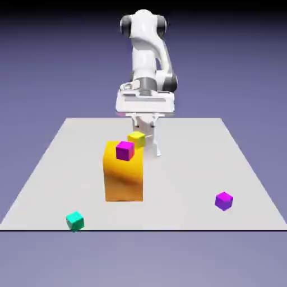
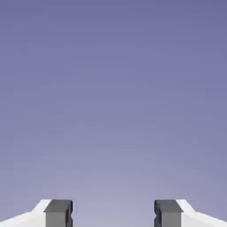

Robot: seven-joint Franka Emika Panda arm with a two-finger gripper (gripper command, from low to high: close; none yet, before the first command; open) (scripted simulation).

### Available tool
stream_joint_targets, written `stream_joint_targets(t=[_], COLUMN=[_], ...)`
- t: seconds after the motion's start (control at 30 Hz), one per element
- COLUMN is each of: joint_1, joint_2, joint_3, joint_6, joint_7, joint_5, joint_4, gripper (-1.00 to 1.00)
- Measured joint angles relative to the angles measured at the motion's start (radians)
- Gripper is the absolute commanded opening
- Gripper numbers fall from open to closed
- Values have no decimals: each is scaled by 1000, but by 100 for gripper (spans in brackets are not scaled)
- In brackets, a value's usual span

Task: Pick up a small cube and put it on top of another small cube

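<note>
Clearly, the teal cube (image 1: 75,221) sits at the worktop's (image 1: 185,174) near edge, toward the exterior view's left. From it, the end effector (image 1: 147,152) lies well back toward the arm's base and to the exterior view's right, beyond the orange block (image 1: 124,179). Its fingers stand apart, nothing between them; the reach, I'd judge, must skirt that block.

A big orange block (image 1: 124,182) stands just left of centre on the pale grey tabletop (image 1: 179,179); a purple cube (image 1: 223,201) sits at lower right
</note>
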Motion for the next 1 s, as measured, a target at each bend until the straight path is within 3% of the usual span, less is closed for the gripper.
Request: stream_joint_targets(t=[1.0], joint_1=[-927], joint_2=[1043], joint_3=[428], joint_6=[-327], joint_7=[-1238], joint_5=[70], joint_4=[638], gripper=[0])
